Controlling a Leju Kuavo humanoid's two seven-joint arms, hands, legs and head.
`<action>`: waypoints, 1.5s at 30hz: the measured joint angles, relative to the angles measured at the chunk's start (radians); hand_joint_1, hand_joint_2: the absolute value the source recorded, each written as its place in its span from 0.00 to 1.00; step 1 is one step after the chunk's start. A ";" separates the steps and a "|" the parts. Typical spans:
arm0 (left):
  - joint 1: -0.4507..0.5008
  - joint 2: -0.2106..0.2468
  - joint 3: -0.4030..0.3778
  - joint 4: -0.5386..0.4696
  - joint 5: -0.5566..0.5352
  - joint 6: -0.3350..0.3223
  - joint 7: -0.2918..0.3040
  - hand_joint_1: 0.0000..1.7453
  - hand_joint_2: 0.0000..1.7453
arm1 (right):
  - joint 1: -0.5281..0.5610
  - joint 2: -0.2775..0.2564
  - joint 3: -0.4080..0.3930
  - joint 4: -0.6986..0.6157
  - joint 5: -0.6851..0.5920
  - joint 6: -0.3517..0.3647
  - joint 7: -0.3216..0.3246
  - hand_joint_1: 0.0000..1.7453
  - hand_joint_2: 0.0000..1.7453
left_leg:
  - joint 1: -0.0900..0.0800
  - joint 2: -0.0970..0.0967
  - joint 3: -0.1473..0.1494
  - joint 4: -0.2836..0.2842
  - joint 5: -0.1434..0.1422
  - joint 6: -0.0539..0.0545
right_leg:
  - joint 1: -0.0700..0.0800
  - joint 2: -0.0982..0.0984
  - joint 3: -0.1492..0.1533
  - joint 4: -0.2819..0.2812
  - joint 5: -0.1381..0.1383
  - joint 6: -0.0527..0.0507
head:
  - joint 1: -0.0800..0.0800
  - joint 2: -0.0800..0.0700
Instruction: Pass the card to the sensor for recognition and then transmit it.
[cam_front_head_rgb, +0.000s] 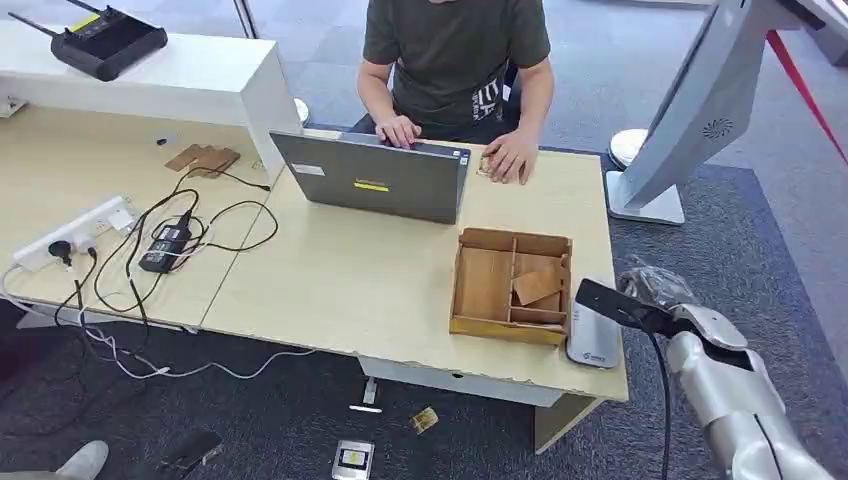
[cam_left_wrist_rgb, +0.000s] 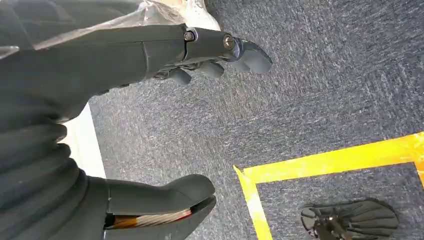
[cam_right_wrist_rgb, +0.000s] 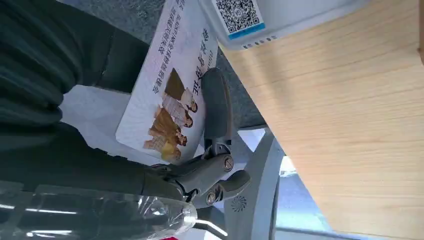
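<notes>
One thin, stiff card (cam_right_wrist_rgb: 170, 107) sits pinched flat in my right hand (cam_right_wrist_rgb: 200, 150) just beside the sensor (cam_front_head_rgb: 592, 335) at the tabletop (cam_front_head_rgb: 350, 280) edge, light but slippery I judge, so I'd keep hold near its printed end.

laptop (cam_front_head_rgb: 375, 178) behind wooden tray (cam_front_head_rgb: 509, 287) on table (cam_front_head_rgb: 340, 280) | sensor (cam_front_head_rgb: 592, 336) just right of tray | power strip (cam_front_head_rgb: 75, 232) far left
</notes>
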 joint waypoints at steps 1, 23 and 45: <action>0.001 0.000 0.000 0.000 0.000 0.000 -0.002 0.00 1.00 | -0.001 -0.001 0.000 -0.005 0.000 -0.005 0.000 1.00 1.00 | 0.000 0.000 0.000 0.000 0.000 0.000 | 0.000 0.000 0.000 0.000 0.000 0.000 | 0.000 0.000; -0.033 -0.018 0.004 -0.001 -0.086 -0.027 0.015 0.00 1.00 | -0.393 0.073 -0.037 -0.035 -0.257 -0.011 -0.143 1.00 1.00 | 0.000 0.000 -0.001 0.000 0.001 0.000 | 0.000 0.001 -0.002 0.001 0.000 0.000 | -0.001 0.000; -0.085 -0.061 -0.001 -0.003 -0.143 -0.057 0.053 0.00 1.00 | -0.544 0.215 -0.090 0.256 -0.389 0.014 -0.019 1.00 1.00 | 0.000 0.001 -0.003 0.000 0.000 0.000 | 0.000 0.001 -0.004 0.001 0.001 0.001 | 0.000 0.000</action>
